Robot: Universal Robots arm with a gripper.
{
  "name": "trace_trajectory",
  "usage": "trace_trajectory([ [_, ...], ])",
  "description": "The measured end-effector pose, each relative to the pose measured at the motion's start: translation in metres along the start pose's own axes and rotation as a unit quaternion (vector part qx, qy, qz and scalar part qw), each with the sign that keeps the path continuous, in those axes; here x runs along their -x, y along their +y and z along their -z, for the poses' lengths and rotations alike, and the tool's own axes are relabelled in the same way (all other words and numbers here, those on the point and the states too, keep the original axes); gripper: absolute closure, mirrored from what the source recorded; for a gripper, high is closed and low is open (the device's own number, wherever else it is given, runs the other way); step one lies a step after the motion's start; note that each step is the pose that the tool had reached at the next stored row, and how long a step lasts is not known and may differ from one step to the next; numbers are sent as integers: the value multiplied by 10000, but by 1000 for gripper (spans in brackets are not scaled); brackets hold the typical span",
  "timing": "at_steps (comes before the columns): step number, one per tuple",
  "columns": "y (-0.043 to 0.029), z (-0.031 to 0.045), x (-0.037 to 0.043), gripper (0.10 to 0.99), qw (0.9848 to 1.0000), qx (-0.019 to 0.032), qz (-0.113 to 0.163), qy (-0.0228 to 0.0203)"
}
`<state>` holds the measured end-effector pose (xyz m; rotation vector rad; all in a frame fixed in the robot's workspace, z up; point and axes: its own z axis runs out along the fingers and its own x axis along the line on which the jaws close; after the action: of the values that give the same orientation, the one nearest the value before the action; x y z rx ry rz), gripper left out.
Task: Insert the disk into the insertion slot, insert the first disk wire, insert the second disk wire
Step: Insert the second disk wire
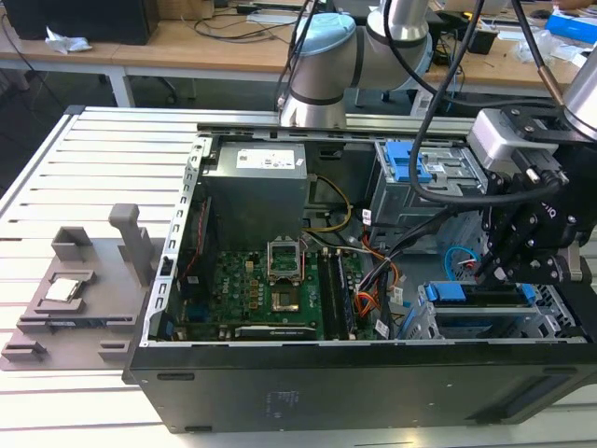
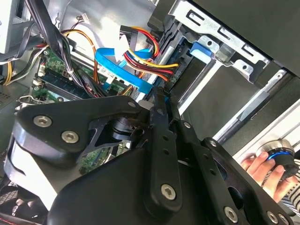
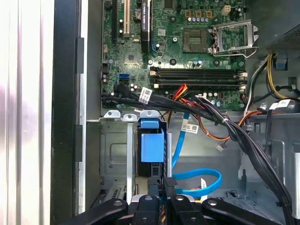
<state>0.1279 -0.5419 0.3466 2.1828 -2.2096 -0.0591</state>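
Disk (image 3: 151, 146) seated in insertion slot (image 3: 115, 154); end effector (image 3: 165, 183) hovers nr second disk wire (image 3: 199, 180).

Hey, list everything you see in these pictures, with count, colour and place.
Open black metal computer case: one, black, on the white slatted table.
Green motherboard: one, green, inside the case.
Silver disk in blue plastic carrier: one, silver and blue, in the perforated metal insertion slot.
Red, orange and black wire bundle: one, beside the slot.
Light-blue flat cable: one, looped near the disk.
Grey plastic fixture: one, grey, at the exterior view's left.
Person's hand: one, on a blue-ringed knob.
Robot arm: one, silver, behind the case.
Gripper: one, black, by the disk.
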Motion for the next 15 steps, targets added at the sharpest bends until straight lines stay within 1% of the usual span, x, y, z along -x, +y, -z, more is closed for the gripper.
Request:
trace_trajectory([
  [7, -3, -41, -8, 925, 10000, 0, 0, 3],
  [10, -4, -45, -9, 925, 10000, 0, 1, -9],
  [11, -4, -43, -10, 925, 10000, 0, 1, -22],
  [15, -4, -45, -1, 925, 10000, 0, 2, -26],
])
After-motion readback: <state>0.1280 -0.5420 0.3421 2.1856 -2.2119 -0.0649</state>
